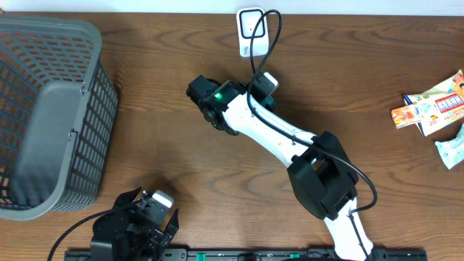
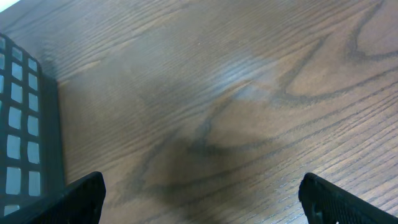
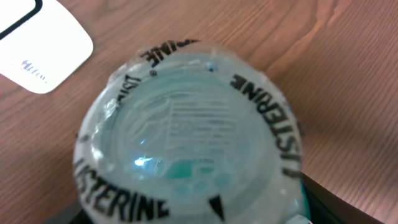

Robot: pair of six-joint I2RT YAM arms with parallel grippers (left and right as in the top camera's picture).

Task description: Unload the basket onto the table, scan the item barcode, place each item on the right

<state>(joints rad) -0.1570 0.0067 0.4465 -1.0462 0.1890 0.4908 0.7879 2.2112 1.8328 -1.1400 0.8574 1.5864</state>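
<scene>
a: where is the listerine bottle (image 3: 193,130)?
b: centre of the right wrist view, pinched between the jaws of the right gripper (image 1: 214,100), near the white scanner (image 1: 251,32) at upper left.
a: and the left gripper (image 2: 202,199)?
b: lower left overhead, jaws spread wide above the table (image 2: 249,93).

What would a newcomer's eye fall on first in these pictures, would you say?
Most likely the Listerine bottle, which fills the right wrist view, held by the right gripper near the white scanner at the table's far edge. Next come the big grey basket on the left and the bright snack packets at the right edge.
</scene>
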